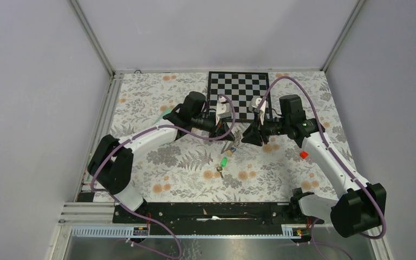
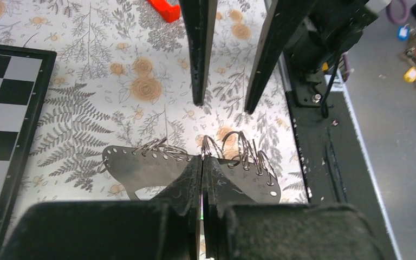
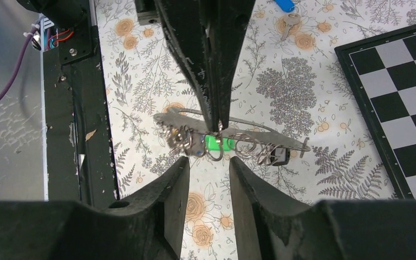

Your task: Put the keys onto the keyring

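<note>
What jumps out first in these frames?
Mid-table, two grippers meet tip to tip: the left gripper has its jaws shut on a thin metal strip strung with wire rings, and the right gripper faces it, jaws open. Next, the checkerboard at the far edge of the floral cloth, and a green key lying loose on the grippers' near side.

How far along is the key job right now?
Done: nothing clearly; a green key lies loose on the table, apart from the keyring. In hand: left gripper shut on the keyring; right gripper open, empty. Left: blue key lies on the table.
</note>
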You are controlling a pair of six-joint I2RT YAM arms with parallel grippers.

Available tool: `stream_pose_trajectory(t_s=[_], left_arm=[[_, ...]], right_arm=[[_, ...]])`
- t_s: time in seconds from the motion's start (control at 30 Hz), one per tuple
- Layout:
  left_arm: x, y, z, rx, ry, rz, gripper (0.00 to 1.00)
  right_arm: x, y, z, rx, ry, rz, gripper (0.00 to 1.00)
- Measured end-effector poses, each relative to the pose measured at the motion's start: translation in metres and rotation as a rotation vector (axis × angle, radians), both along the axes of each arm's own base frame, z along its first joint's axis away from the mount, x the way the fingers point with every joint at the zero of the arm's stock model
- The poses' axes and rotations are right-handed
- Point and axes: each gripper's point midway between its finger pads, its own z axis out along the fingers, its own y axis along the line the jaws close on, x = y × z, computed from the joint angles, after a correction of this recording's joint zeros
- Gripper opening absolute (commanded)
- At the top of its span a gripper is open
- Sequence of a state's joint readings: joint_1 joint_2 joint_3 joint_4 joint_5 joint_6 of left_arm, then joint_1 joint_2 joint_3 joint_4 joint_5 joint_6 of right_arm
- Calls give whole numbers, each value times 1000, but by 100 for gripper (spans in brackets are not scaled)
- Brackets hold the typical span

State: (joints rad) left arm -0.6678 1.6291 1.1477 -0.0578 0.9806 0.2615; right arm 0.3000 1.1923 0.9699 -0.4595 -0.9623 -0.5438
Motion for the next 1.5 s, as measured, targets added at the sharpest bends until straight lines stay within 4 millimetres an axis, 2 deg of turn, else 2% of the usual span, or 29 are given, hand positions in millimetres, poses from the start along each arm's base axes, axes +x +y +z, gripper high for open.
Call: stream_pose_trajectory(t_s=[0.27, 0.5, 0.77, 1.37, 1.43, 1.5], left_arm=[[-7, -8, 17, -110, 116, 56, 0], [-8, -10, 23, -181, 180, 92, 0], [-10, -10, 23, -189, 222, 106, 0], [-9, -4, 16, -199, 262, 129, 0], [-6, -3, 17, -203, 247, 138, 0], [6, 1, 18, -216, 217, 174, 0]], right_arm=[[4, 3, 12, 21, 4, -15, 36], [3, 8, 15, 52, 19, 2, 21], [-1, 11, 2, 57, 17, 25, 15], [-6, 11, -15, -4, -81, 91, 13], [-9, 9, -18, -25, -83, 94, 16], [-17, 5, -22, -45, -59, 101, 19]])
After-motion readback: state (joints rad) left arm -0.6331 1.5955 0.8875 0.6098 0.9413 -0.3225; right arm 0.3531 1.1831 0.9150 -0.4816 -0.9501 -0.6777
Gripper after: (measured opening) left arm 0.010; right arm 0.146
